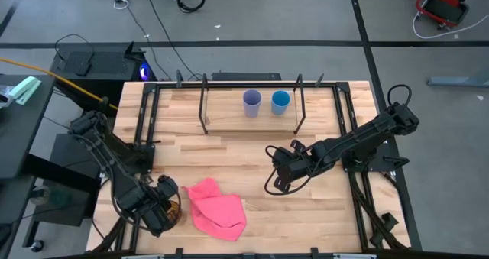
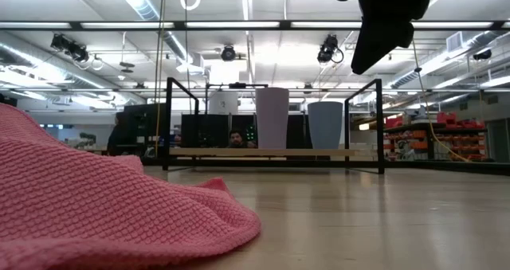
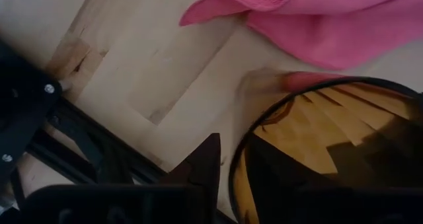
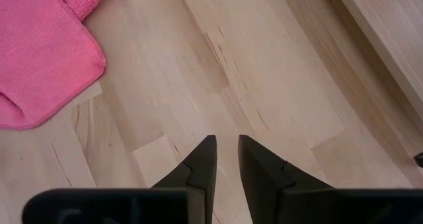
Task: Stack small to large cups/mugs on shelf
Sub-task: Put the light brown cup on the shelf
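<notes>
The shelf [image 1: 252, 125] stands at the table's far middle. The lavender cup [image 1: 251, 104] and the small blue cup [image 1: 280, 101] stand upright side by side on its top; both also show in the low view, the lavender cup [image 2: 272, 117] left of the blue cup [image 2: 324, 124]. The amber-brown translucent cup [image 3: 317, 151] is at the near left, beside a pink cloth [image 1: 218, 207]. My left gripper [image 1: 166, 205] is shut on the amber cup [image 1: 175, 210]. My right gripper [image 1: 279, 176] hangs above the table's middle, empty, with a narrow gap between its fingertips [image 4: 226, 139]. My left gripper holds the amber cup by its rim wall [image 3: 232, 174], on the side nearest the wrist. One finger [image 3: 206, 164] stands outside the wall and the other shows dark inside the cup. The cup's mouth faces the wrist camera. Whether its base rests on the table, I cannot tell.
The pink cloth [image 3: 330, 19] lies crumpled on the near table right beside the amber cup and fills the left of the low view [image 2: 96, 198]. Black frame rails [image 1: 145, 125] run along both table sides. Bare wood lies between the cloth and the shelf.
</notes>
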You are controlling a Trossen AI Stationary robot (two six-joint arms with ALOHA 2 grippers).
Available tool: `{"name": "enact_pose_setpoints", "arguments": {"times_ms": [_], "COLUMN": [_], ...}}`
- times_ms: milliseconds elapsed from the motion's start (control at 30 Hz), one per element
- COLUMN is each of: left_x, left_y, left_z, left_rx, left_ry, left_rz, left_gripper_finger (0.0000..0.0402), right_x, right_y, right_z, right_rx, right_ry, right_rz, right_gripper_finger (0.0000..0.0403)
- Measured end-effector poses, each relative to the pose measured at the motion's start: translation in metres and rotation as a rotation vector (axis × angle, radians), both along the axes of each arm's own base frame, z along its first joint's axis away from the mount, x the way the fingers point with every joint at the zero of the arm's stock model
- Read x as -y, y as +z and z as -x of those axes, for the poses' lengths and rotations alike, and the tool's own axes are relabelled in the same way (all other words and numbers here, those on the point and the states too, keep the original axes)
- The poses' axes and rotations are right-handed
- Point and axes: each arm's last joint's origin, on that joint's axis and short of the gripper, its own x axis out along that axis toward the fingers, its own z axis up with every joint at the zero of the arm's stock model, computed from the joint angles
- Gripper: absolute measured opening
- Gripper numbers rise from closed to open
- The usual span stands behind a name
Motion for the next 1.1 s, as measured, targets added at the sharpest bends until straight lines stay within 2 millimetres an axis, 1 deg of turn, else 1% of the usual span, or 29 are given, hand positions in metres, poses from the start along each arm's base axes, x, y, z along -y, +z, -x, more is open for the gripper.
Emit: {"name": "enact_pose_setpoints", "arguments": {"times_ms": [167, 333, 533, 600, 733, 867, 933, 1100], "left_x": [0.001, 0.0, 0.0, 0.001, 0.005, 0.0, -0.006, -0.032], "left_y": [0.004, 0.005, 0.006, 0.011, 0.031, 0.054, 0.066, 0.093], "left_z": [0.0, -0.002, -0.002, -0.002, -0.005, -0.007, -0.01, -0.019], "left_rx": [0.009, 0.017, 0.009, 0.009, 0.066, 0.131, 0.145, 0.187], "left_ry": [-0.003, 0.002, -0.033, -0.054, -0.094, -0.081, -0.062, -0.043], "left_rz": [0.012, 0.022, 0.022, 0.036, 0.071, 0.045, 0.026, -0.062], "left_gripper_finger": [0.0054, 0.0014, 0.0019, 0.0012, 0.0012, 0.0012, 0.0012, 0.0012], "right_x": [0.0, 0.0, 0.0, 0.0, 0.0, 0.0, 0.0, 0.0], "right_y": [0.0, 0.0, 0.0, 0.0, 0.0, 0.0, 0.0, 0.0], "right_z": [0.0, 0.0, 0.0, 0.0, 0.0, 0.0, 0.0, 0.0], "right_rx": [0.002, 0.001, 0.001, 0.001, 0.0, 0.0, 0.0, 0.0], "right_ry": [0.0, 0.005, 0.007, 0.007, 0.006, 0.006, 0.007, 0.006], "right_rz": [-0.001, 0.002, 0.003, 0.003, 0.003, 0.003, 0.003, 0.003], "right_gripper_finger": [0.0071, 0.0071, 0.0071, 0.0071, 0.0071, 0.0071, 0.0071, 0.0071]}}
